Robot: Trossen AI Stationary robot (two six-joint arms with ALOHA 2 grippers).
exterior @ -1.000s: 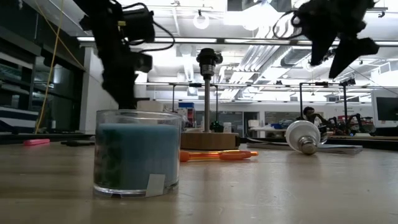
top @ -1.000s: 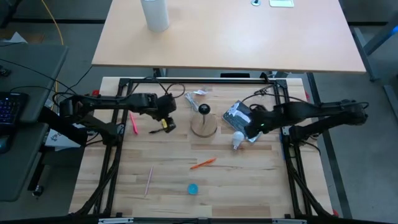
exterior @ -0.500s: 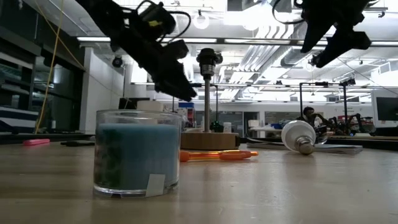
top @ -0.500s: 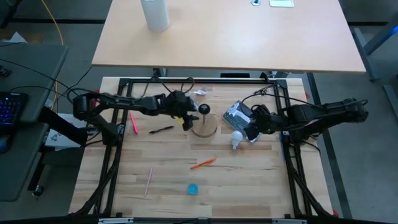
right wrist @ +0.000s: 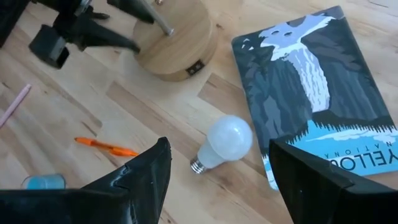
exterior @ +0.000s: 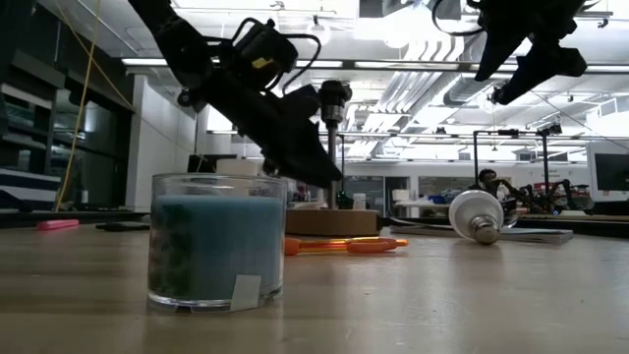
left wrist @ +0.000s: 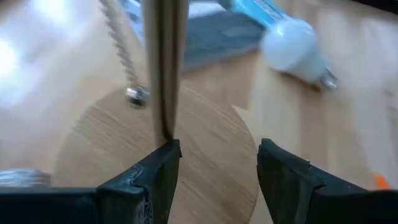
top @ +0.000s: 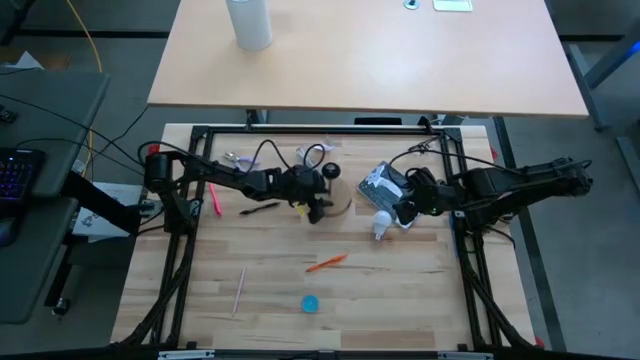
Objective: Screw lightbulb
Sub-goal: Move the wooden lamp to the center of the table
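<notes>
The lightbulb (top: 381,224), white with a grey screw base, lies on its side on the table beside a book; it also shows in the right wrist view (right wrist: 229,138) and the low view (exterior: 476,215). The lamp stands on a round wooden base (top: 341,205), with a thin rod (left wrist: 165,62) and an empty socket (exterior: 331,96) on top. My left gripper (top: 318,206) is open low over the wooden base (left wrist: 199,155), one finger right beside the rod's foot. My right gripper (top: 402,208) is open and empty above the bulb (right wrist: 219,149). My left gripper has one fingertip (left wrist: 166,155) right against the foot of the lamp's rod (left wrist: 166,127), slanting down from the table's left. I cannot tell whether it touches the rod. The other finger stands clear over the wooden base.
A book with a waterfall cover (top: 384,184) lies under my right gripper. An orange pen (top: 327,262), a black pen (top: 258,209), a pink marker (top: 214,197), a pink stick (top: 239,290) and a blue candle jar (exterior: 216,241) lie about. A white cylinder (top: 249,22) stands on the far table.
My left gripper has gone toward the table's right edge, from beside the black pen to the lamp, and has come down to the wooden base at the rod's foot. My right gripper has risen a little. The bulb has stayed where it was.
</notes>
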